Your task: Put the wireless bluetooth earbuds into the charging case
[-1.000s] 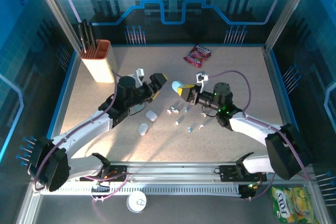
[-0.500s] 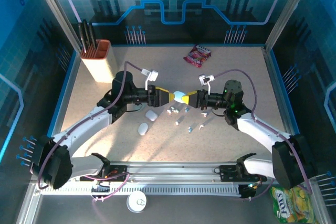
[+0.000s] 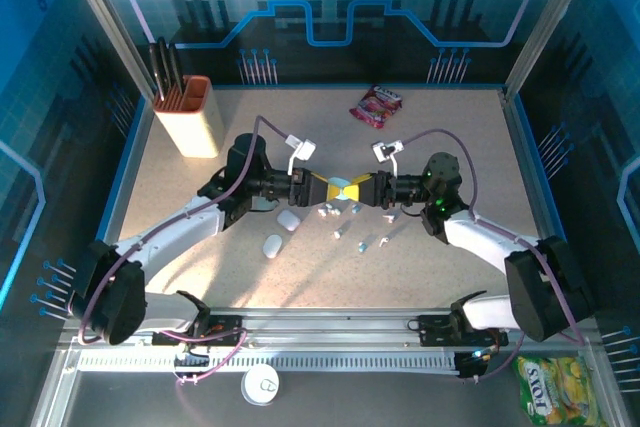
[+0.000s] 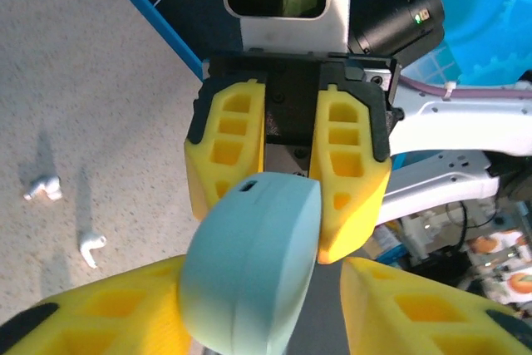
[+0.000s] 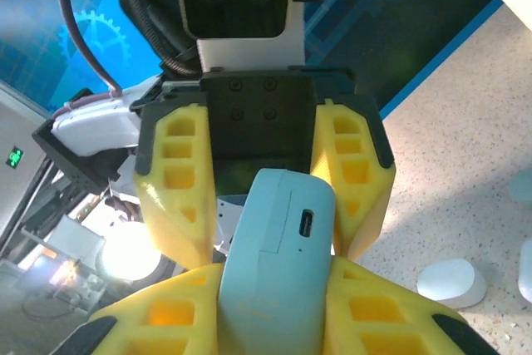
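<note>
Centrally, right pincer (image 3: 357, 188) pinches light-blue case (image 3: 343, 187); left pincer (image 3: 329, 187) flanks it, grip unclear, table (image 3: 440, 142) edges far.

Lt-blue case (image 4: 249, 276) against R end effector (image 4: 289, 197)

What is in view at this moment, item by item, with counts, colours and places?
light-blue case: one, light blue, held off the table between the two grippers
white cases: two, white, lying on the table just near-left of the grippers
earbuds: about eight, white and light blue, scattered on the table below the grippers
knife block: one, tan-orange with dark handles, far-left corner
snack packet: one, red, far edge near the middle
snack bag: one, yellow-green, off the table, near right
round object: one, white, below the near rail
table: one, speckled beige
left gripper: yellow fingers, around the light-blue case, grip unclear
right gripper: yellow fingers, shut on the light-blue case
</note>
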`<state>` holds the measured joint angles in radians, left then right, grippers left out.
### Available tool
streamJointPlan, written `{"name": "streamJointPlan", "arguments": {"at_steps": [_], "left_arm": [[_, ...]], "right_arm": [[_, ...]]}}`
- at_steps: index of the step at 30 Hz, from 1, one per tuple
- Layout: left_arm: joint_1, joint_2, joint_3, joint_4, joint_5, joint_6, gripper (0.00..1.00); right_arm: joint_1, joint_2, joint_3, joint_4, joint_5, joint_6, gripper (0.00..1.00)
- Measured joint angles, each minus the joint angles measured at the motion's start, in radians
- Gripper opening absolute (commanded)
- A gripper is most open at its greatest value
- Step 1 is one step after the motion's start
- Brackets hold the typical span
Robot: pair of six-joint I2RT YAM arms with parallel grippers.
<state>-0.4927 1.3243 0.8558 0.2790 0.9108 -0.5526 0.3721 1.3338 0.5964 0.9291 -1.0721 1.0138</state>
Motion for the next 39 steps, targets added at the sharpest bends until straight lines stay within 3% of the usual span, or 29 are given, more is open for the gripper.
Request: {"name": "streamJointPlan", "arguments": {"at_steps": [4,5,8,12,16,20,26,30,39], "left_arm": [[0.005,0.000,-0.001,0.018,0.004,-0.029,0.22],[0.006,0.000,-0.002,0.021,0.005,-0.034,0.20],[0.005,0.000,-0.004,0.026,0.005,-0.051,0.15],[-0.003,0.000,-0.004,0.019,0.000,-0.087,0.16],[-0.004,-0.008,-0.002,-0.085,-0.008,-0.108,0.15],[-0.004,-0.016,0.024,-0.244,-0.021,-0.135,0.13],[-0.004,-0.016,0.079,-0.358,-0.023,-0.211,0.12],[-0.004,-0.016,0.086,-0.374,-0.023,-0.248,0.11],[-0.002,-0.016,0.086,-0.377,-0.032,-0.290,0.10]], "right_arm": [[-0.002,0.008,0.000,0.047,-0.017,0.023,0.12],[-0.003,0.011,0.000,0.053,-0.018,0.029,0.18],[-0.003,0.014,0.000,0.057,-0.019,0.034,0.48],[-0.015,0.003,0.000,-0.019,0.027,-0.024,0.72],[-0.047,-0.100,0.024,-0.294,0.114,-0.245,0.84],[-0.011,-0.207,0.151,-0.653,0.224,-0.620,0.90],[0.122,-0.253,0.262,-0.972,0.397,-1.115,0.91],[0.173,-0.225,0.298,-1.091,0.484,-1.309,0.86],[0.204,-0.176,0.315,-1.165,0.555,-1.443,0.49]]}}
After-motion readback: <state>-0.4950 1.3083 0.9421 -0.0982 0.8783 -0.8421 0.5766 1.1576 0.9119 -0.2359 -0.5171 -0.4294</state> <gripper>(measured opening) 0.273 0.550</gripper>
